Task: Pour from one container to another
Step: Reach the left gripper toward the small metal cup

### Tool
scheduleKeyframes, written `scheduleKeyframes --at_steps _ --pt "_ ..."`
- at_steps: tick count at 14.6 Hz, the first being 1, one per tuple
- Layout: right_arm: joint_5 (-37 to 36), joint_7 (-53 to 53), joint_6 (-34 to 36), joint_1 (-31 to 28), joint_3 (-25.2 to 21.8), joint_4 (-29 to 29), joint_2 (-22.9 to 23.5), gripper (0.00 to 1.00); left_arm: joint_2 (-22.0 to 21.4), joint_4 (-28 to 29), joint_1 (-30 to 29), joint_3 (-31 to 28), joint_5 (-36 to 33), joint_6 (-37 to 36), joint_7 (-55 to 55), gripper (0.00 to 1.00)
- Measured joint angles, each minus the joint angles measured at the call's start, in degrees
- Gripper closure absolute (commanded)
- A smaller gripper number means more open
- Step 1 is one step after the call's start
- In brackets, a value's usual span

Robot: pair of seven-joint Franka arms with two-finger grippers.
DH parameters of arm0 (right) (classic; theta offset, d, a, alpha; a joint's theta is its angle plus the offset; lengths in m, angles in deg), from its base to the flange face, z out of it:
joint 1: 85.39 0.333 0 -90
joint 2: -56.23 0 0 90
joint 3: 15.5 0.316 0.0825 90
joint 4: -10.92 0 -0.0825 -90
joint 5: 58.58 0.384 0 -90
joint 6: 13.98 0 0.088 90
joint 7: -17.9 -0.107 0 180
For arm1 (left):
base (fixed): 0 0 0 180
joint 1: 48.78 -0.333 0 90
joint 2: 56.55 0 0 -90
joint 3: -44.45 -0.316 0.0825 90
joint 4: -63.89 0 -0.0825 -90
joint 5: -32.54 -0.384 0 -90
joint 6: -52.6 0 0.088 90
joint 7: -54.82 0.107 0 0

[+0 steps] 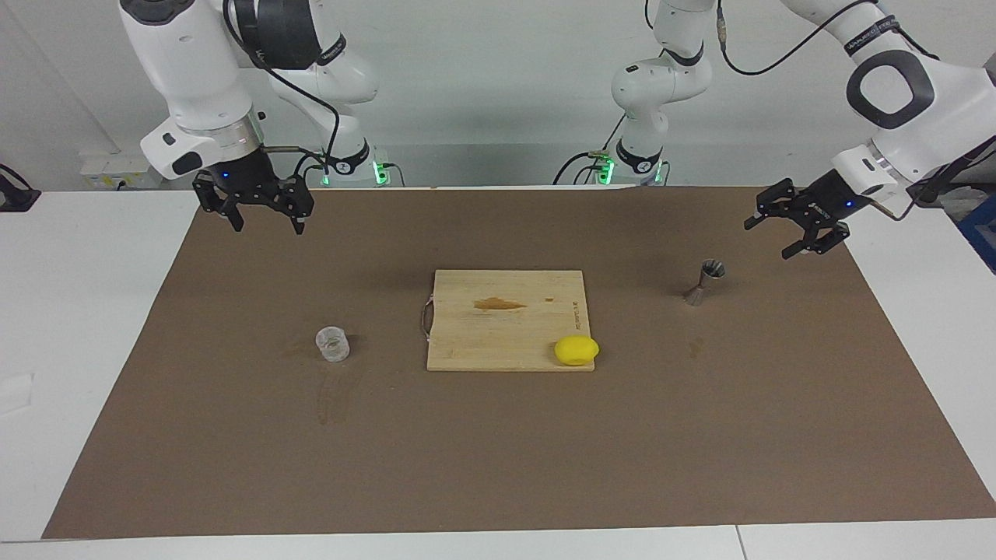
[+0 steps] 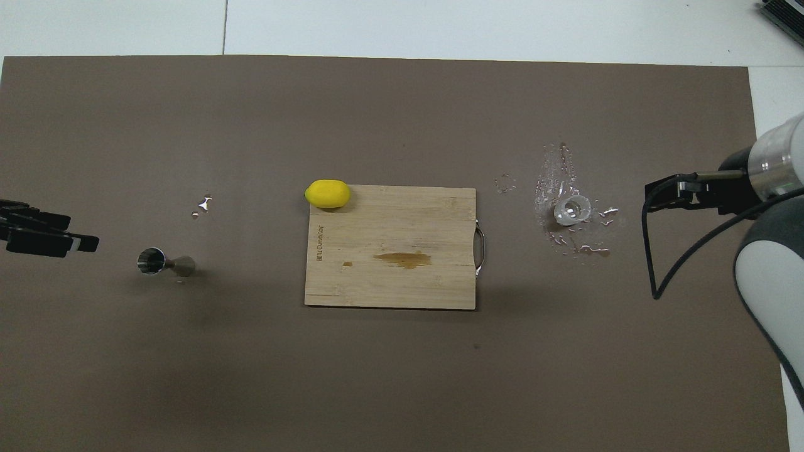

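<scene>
The clear tumbler [image 1: 332, 344] stands on the brown mat toward the right arm's end, with wet splashes around it; it also shows in the overhead view [image 2: 572, 209]. The metal jigger [image 1: 704, 281] stands upright on the mat toward the left arm's end, also seen in the overhead view [image 2: 160, 262]. My right gripper [image 1: 264, 222] hangs open and empty over the mat's edge at the right arm's end, apart from the tumbler. My left gripper [image 1: 772, 237] is open and empty over the mat's edge beside the jigger, not touching it.
A wooden cutting board [image 1: 482, 334] with a brown stain lies mid-mat, between tumbler and jigger. A yellow lemon [image 1: 576, 350] rests on its corner farthest from the robots, toward the left arm's end. Small wet spots [image 2: 202, 204] lie on the mat near the jigger.
</scene>
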Motion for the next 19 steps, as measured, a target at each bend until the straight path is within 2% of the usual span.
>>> scheduleKeyframes --at_steps 6,11,14,19 --pt "0.00 0.00 0.00 0.00 0.00 0.00 0.00 0.00 2.23 5.82 -7.38 0.02 12.27 -0.43 25.86 0.00" --pt "0.00 0.00 0.00 0.00 0.00 0.00 0.00 0.00 10.06 7.06 -13.86 0.05 22.54 -6.98 46.95 0.00" --pt "0.00 0.00 0.00 0.00 0.00 0.00 0.00 0.00 13.00 8.96 -15.67 0.08 26.69 -9.18 58.24 0.00" --pt "0.00 0.00 0.00 0.00 0.00 0.00 0.00 0.00 13.86 16.25 -16.14 0.17 33.30 -12.34 77.05 0.00"
